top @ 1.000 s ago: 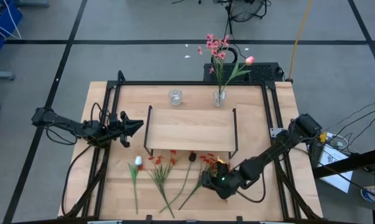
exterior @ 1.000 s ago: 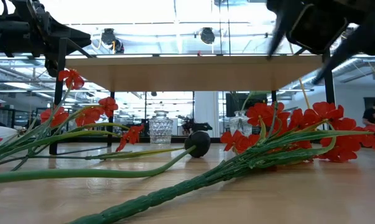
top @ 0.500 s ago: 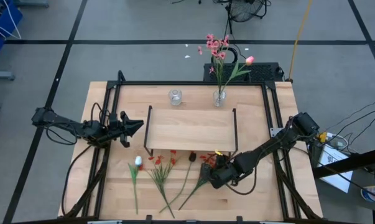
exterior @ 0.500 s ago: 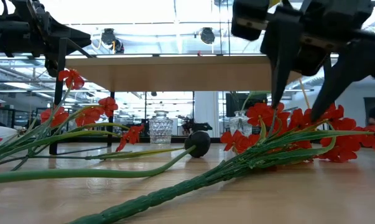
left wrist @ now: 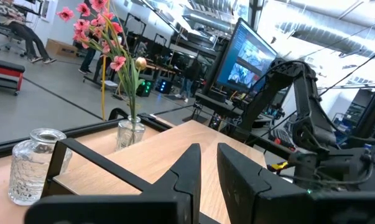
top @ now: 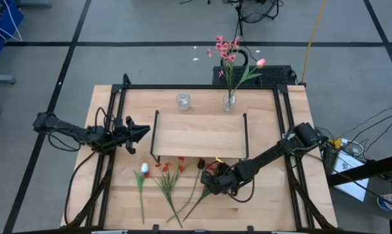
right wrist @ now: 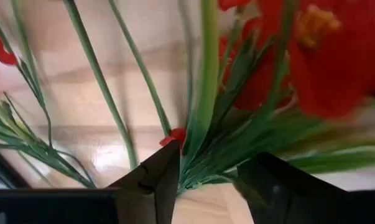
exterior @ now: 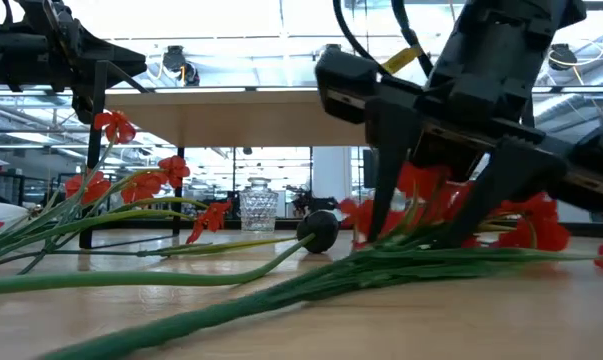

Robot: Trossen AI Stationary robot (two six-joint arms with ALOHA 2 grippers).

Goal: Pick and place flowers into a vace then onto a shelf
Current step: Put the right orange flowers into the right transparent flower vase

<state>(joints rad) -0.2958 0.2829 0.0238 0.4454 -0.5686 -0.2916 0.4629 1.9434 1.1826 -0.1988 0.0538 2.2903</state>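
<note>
the right end effector (top: 209,182) is down on the tabletop (top: 267,201) in front of the shelf (top: 199,135), its fingers partly open and straddling the stem of the red-blossomed flower (exterior: 281,290) lying nearest that arm. to do this grasp well, i judge it should close squarely on the stiff stem just below the leaves, not on the blossoms, then lift straight up so the neighbouring flowers (top: 168,179) are not dragged. the left end effector (top: 142,130) waits beside the shelf's left end, fingers nearly together and empty.
</note>
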